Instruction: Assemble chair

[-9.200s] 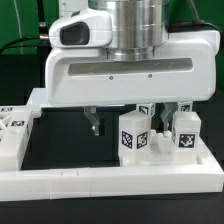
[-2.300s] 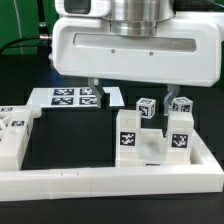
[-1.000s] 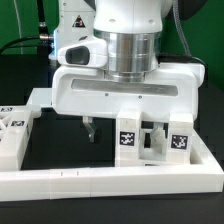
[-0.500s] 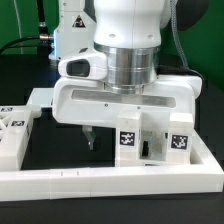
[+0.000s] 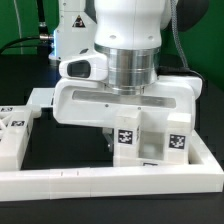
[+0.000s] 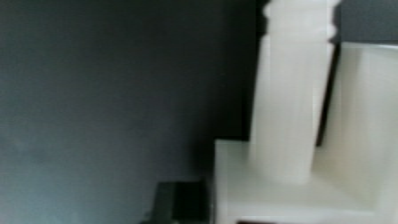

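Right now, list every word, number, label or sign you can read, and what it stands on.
No words, numbers or brands can be read in either view.
Only black-and-white square tags, patterns not text: on the middle chair block, the chair block beside it and the chair parts at the exterior view's left; and a triangular warning sign on the robot.

Blurred white upright chair part (image 6: pixel 294 90), white block (image 6: pixel 235 175) at its base, dark table (image 6: pixel 107 100).

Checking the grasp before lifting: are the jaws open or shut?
Shut: the exterior view shows the jaws together, no gap, beside the tagged chair block.
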Controlling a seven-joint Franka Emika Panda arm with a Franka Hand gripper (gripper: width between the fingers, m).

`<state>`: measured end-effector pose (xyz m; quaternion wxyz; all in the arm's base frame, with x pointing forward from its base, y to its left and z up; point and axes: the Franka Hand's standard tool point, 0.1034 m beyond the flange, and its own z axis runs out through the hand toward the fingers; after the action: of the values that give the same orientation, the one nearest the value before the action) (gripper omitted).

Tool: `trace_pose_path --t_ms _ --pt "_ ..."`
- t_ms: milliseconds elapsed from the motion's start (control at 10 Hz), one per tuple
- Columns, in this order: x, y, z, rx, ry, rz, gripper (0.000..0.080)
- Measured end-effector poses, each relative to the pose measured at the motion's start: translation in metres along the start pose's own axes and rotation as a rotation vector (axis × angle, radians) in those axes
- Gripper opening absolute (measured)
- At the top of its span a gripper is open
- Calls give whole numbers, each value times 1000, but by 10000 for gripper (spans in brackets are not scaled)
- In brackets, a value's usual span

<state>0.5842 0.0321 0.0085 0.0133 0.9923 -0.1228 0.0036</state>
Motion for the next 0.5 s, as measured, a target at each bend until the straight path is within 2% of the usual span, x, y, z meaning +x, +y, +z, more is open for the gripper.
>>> trace_pose_path --t_ms 300,500 --pt "3 2 -13 6 3 -2 36" --pt "5 5 -38 18 -11 -25 36"
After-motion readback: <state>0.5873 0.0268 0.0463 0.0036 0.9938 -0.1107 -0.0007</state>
